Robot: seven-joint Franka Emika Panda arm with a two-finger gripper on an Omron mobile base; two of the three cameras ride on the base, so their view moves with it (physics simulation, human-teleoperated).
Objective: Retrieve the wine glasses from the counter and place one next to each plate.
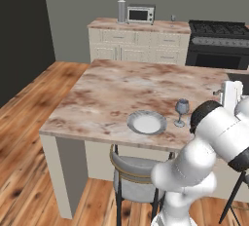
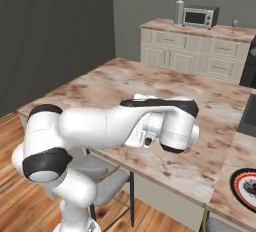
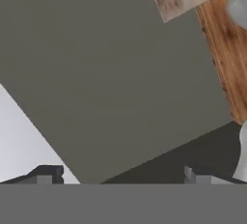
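The island table (image 1: 112, 93) takes up the middle of the left base view, its marbled top spreading back toward the far wall. Wooden floor (image 1: 24, 122) runs along its left side. Behind it, against the wall, stands the back table (image 1: 104, 24), marbled on top with cream drawers below, and a dark stove (image 1: 219, 40) sits just beside it on the right. The white arm (image 1: 214, 132) rises at the lower right of that view. In the right base view the arm (image 2: 100, 123) reaches across the near edge of the island table (image 2: 150, 83). A grey stool (image 1: 131, 169) is tucked under that near edge.

On the back table a microwave (image 1: 140, 14) sits with a grey canister (image 1: 121, 11) just to its left. A white plate (image 1: 147, 122) lies near the front edge of the island table. A black-rimmed plate (image 2: 245, 186) lies on the island top at the far right of the right base view.

The near glass (image 1: 182, 111) stands upright on the island table, just beside the white plate and not touching it. The far glass (image 1: 173, 18) stands upright on the back table, between the microwave and the stove.

The tool (image 3: 120, 177) is spread wide with nothing between its tips, facing a grey wall.
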